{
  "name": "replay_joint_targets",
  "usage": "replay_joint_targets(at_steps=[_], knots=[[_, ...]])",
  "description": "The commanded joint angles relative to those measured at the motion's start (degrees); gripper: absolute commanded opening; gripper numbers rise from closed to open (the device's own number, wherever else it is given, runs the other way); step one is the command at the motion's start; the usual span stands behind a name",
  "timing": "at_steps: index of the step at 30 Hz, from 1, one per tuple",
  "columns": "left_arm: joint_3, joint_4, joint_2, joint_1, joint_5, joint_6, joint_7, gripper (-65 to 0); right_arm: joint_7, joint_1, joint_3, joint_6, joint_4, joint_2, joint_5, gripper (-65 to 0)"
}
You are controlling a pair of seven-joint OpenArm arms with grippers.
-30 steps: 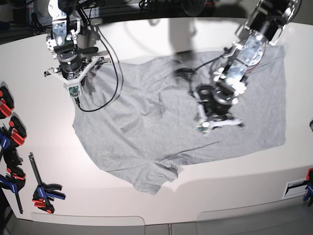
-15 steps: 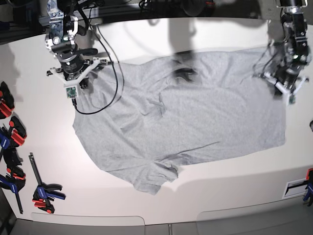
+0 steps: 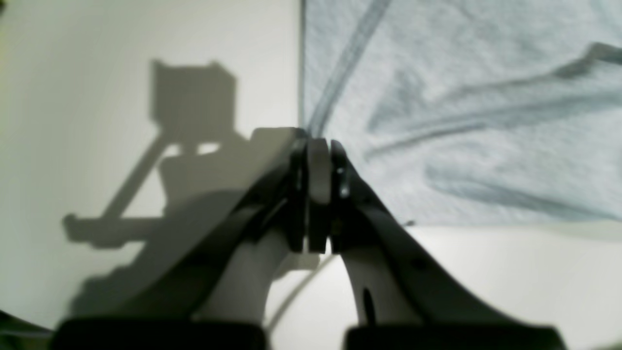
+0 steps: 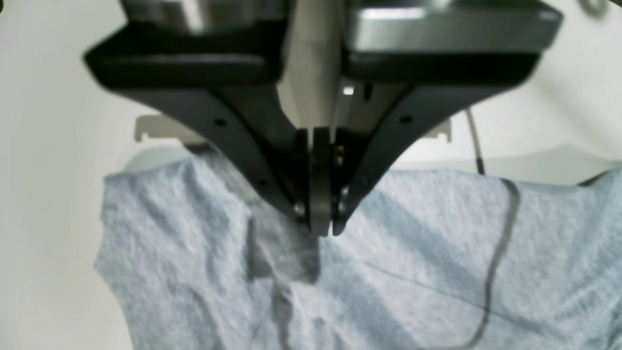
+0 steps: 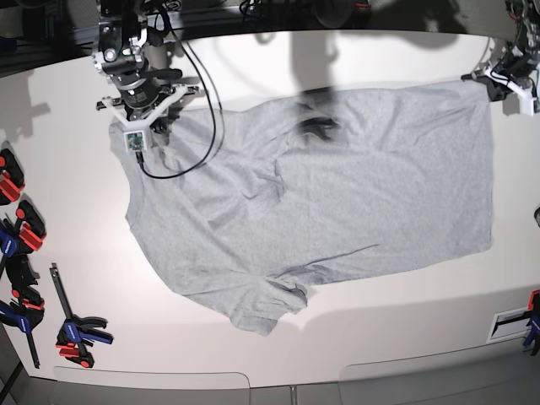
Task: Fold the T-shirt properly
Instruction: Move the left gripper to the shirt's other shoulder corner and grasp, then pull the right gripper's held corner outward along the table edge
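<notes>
Both jaws pressed fully together, nothing gripped; shirt spread flat on table.

Left gripper (image 3: 318, 146): black jaws closed tight, no cloth between them, tips poised at the corner edge of the large light heather-grey cotton T-shirt (image 5: 337, 202), at roughly 2 o'clock of the garment in the base view; contact with the fabric not determinable. Right gripper (image 4: 318, 228): black jaws likewise closed on nothing, tips low over a rumpled sleeve area at about 10 o'clock of the garment; contact likewise not determinable. T-shirt lying open, plain side up, across the middle of the white table (image 5: 405, 329), wrinkled through the centre, one sleeve bunched at 7 o'clock. Red-and-blue clamps (image 5: 76, 333) resting at 8 o'clock, well apart from the shirt.
</notes>
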Motion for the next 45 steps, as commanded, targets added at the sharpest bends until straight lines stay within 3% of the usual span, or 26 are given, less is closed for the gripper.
replay_joint_targets(at_steps=[1,5,10,13,19,28,45], knots=[[-0.9,0.9,-0.5,0.0,-1.7,-1.4,-0.7,-65.0,1.9,0.3,0.3,0.0,0.8,0.4,-0.2,-65.0],[-0.9,0.9,1.9,-0.1,-3.8,-5.4,-0.3,-65.0,4.0,0.4,0.3,-1.2,-1.4,0.4,-3.1,-65.0],[-0.8,-1.2,3.0,-2.6,2.1,-5.2,-2.2,-65.0,6.0,0.8,0.3,-1.6,-7.7,0.4,-3.0,-65.0],[-0.8,-5.6,2.9,-4.9,5.9,-2.6,-3.5,-65.0,7.6,0.8,0.3,-1.6,-10.7,0.4,-3.0,-65.0],[-0.9,-14.8,2.7,-7.1,5.9,-2.3,-0.5,-65.0,7.2,0.8,0.3,-1.6,-11.4,0.6,-3.0,-65.0],[-0.9,-15.1,-1.3,-3.0,4.7,-2.3,-0.2,-65.0,4.7,0.4,0.3,-1.6,-11.4,0.7,-5.9,-65.0],[-1.1,-10.9,-1.4,6.3,3.3,-2.4,0.2,-65.0,4.5,-8.7,0.3,-1.5,-6.6,0.8,-5.8,-65.0]])
